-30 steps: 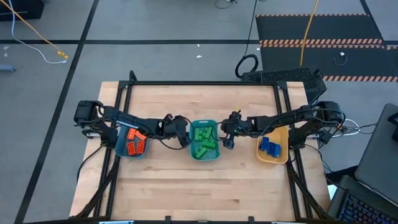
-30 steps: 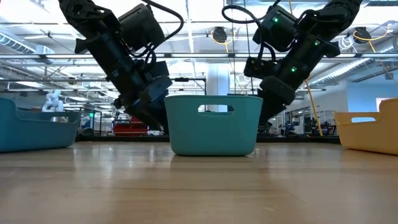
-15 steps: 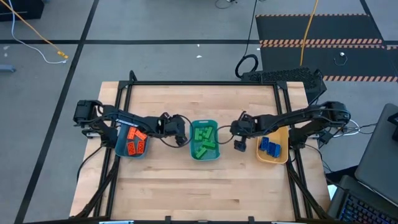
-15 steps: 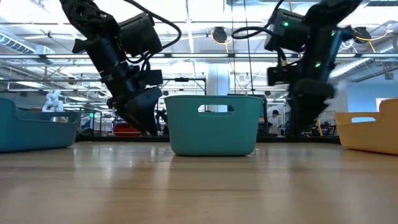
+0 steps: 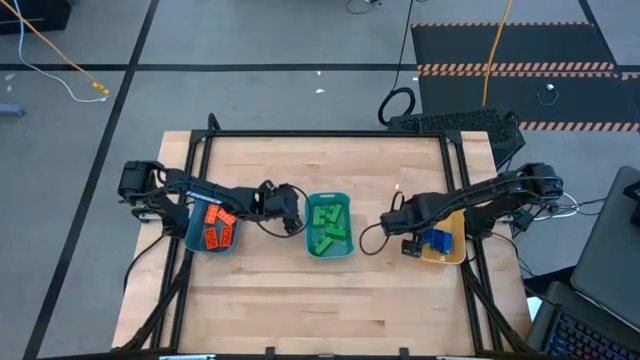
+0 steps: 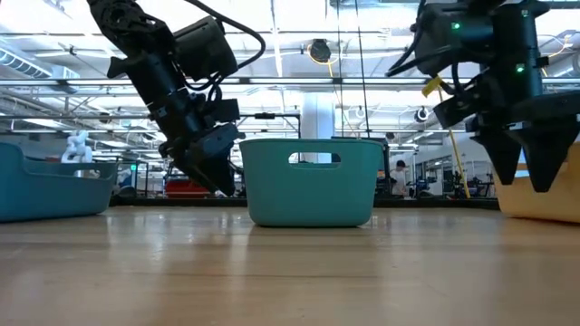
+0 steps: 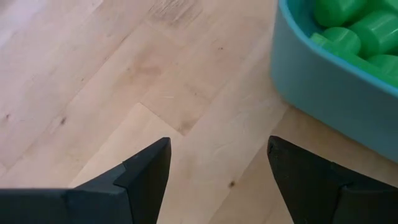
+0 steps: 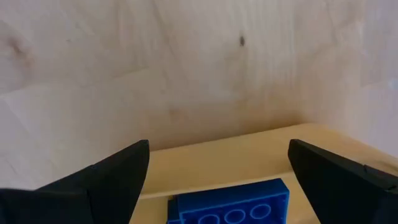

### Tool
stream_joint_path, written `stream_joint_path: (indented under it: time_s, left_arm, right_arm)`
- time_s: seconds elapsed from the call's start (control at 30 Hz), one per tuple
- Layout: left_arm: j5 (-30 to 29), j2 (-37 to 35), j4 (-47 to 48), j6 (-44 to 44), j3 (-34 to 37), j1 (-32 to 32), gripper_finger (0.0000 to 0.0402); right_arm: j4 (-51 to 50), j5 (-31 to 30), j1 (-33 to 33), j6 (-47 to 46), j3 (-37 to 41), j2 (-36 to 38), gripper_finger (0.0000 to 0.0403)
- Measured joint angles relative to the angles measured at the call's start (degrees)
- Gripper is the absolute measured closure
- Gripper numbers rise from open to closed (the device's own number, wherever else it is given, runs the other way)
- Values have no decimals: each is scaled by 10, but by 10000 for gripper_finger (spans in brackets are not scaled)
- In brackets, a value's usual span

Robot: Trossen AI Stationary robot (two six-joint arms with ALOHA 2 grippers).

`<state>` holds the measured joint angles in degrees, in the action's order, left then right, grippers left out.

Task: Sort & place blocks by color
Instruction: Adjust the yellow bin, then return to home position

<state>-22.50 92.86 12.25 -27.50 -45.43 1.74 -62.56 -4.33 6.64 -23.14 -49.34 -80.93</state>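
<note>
Orange blocks lie in the left teal bin, green blocks in the middle teal bin, blue blocks in the yellow-tan bowl. My left gripper is open and empty, just left of the middle bin, above bare table; the bin's corner with green blocks shows in its wrist view. My right gripper is open and empty at the bowl's near left rim, above a blue block.
A black metal frame runs round the wooden table. The near half of the table is bare wood. In the low view the middle bin stands between the two arms, and the bowl is at the right.
My right gripper has swung from beside the middle bin's right side toward the table's right and near edges, ending at the yellow-tan bowl's rim. My left gripper has drawn back slightly from the middle bin toward the left. No block has moved.
</note>
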Motion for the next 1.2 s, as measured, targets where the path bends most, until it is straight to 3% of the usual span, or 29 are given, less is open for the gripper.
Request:
stream_joint_path:
  time_s: [0.37,0.63,0.87,1.2]
  left_arm:
    - [2,0,4,0,0,-12,133]
    - [2,-2,24,15,0,-12,133]
    - [2,-76,55,36,1,-4,133]
    - [0,-211,44,86,0,-1,133]
  right_arm:
    - [-8,-3,49,2,1,0,26]
    - [-10,-45,77,-2,1,0,26]
    - [-14,-48,76,13,-9,0,26]
    - [-10,-67,77,33,-82,0,26]
